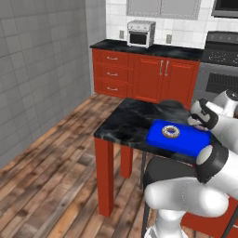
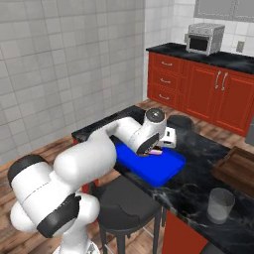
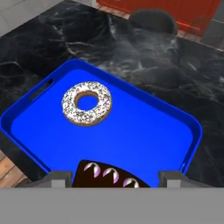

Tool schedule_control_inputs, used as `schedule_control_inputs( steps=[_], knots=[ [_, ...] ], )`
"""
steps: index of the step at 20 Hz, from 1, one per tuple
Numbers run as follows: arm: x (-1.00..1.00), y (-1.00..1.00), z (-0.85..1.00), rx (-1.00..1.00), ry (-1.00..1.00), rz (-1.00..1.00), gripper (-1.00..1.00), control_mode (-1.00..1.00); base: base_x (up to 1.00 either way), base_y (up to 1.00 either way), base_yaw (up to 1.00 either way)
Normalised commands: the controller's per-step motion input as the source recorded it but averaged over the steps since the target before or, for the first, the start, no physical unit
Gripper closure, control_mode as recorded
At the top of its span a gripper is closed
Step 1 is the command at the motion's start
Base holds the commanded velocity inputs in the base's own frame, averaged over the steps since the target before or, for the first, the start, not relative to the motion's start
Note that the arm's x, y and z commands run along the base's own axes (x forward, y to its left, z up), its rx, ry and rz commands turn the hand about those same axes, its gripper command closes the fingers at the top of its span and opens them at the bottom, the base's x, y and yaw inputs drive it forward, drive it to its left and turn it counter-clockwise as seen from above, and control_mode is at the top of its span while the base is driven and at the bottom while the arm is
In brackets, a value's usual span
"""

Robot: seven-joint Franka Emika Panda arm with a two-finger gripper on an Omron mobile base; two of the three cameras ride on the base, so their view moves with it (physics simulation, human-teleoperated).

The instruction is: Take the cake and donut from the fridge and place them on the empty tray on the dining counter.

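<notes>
No lettering, label or number is readable anywhere, though far surfaces look too blurred to judge.

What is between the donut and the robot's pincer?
Just bare blue tray floor. In the hand view, the donut lies apart from the dark cake held at the pincer, with nothing on the stretch between.

Bright blue tray; white-speckled tan donut; black marbled counter.

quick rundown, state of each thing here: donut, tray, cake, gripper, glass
donut: flat on the tray, free of the gripper
tray: on the dining counter, holds the donut
cake: dark, between the gripper's fingertips over the tray
gripper: shut on the cake
glass: upright, looks empty
</notes>
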Motion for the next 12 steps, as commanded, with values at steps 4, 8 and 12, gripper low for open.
schedule_control_inputs(
  steps=[4, 8, 12],
  knots=[
    [0.27, -0.14, -0.49, 0.00, -0.19, 0.00, 1.00, -1.00, 0.00, 0.00, 0.00],
    [0.42, -0.12, -0.37, 0.00, -0.07, 0.00, 1.00, -1.00, 0.00, 0.00, 0.00],
    [0.21, 0.00, -0.40, 0.00, -0.02, 0.00, 1.00, -1.00, 0.00, 0.00, 0.00]
  ],
)
